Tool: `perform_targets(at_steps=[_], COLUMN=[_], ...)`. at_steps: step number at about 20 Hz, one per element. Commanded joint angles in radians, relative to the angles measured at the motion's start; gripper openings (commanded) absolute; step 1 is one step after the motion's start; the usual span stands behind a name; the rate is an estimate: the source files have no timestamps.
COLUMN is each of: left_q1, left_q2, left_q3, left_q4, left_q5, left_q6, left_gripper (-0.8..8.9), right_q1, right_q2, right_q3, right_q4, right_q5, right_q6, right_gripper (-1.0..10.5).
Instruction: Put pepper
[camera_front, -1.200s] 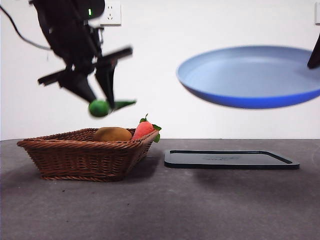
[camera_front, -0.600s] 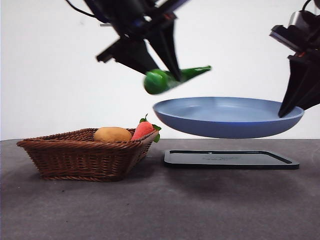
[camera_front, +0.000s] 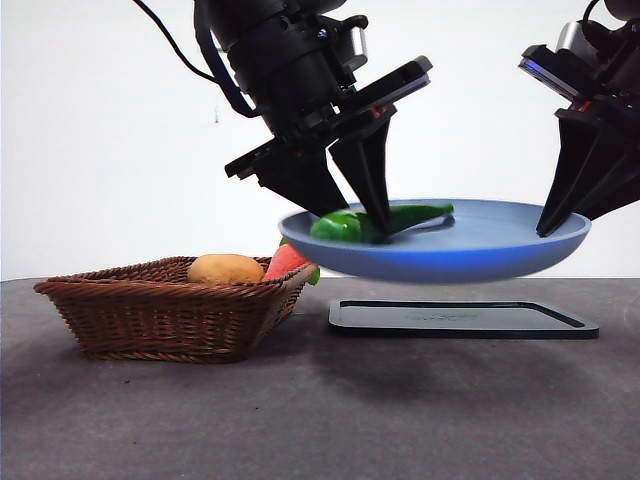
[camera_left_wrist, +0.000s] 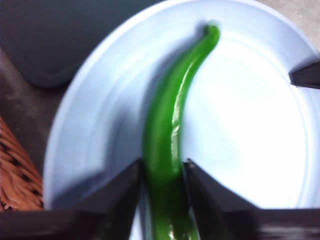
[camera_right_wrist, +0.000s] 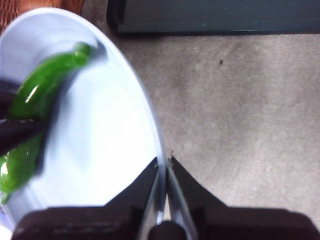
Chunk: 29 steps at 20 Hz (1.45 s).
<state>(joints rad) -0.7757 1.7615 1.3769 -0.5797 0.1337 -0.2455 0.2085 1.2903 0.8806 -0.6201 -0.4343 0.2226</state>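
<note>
The pepper (camera_front: 378, 221) lies lengthwise just over the blue plate (camera_front: 470, 258), its thick end pinched between the two jaws of the left end effector (camera_front: 352, 222), its pointed tip (camera_left_wrist: 212, 31) reaching out toward the plate's middle. The right end effector (camera_front: 566, 222) clamps the plate's far rim, jaws closed thin on the edge, holding the plate aloft above a black tray (camera_front: 460, 318) on the grey bench (camera_front: 320, 410). Beside the tray, a wicker basket (camera_front: 160, 312) holds a tan potato (camera_front: 225, 268) and a red-orange carrot-like vegetable (camera_front: 285, 260).
</note>
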Motion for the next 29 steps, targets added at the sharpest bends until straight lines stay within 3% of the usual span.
perform_targets(at_steps=[1,10,15,20,29], left_q1=[-0.012,-0.016,-0.015,-0.015,-0.015], left_q2=[0.016,-0.115,-0.275,-0.452,-0.619], left_q3=[0.018,0.019,0.019,0.019,0.019], left_q4=[0.01,-0.043,-0.1,-0.14,-0.188], left_q5=[0.004,0.058,0.055,0.051,0.051], left_q6=[0.012,0.014,0.072,0.117,0.116], left_gripper=[2.23,2.23,2.23,2.23,2.23], right_q1=[0.003,0.002,-0.044,-0.127,-0.19], right_q2=[0.011,0.011,0.029,0.186,0.586], right_q3=[0.013,0.013,0.02,0.144,0.482], right_q4=[0.013,0.005,0.021,0.02,0.013], right_q5=[-0.009,-0.009,-0.001,0.026,0.051], right_q6=[0.012,0.013,0.017,0.016,0.016], right_gripper=[0.0,0.0,0.0,0.0,0.0])
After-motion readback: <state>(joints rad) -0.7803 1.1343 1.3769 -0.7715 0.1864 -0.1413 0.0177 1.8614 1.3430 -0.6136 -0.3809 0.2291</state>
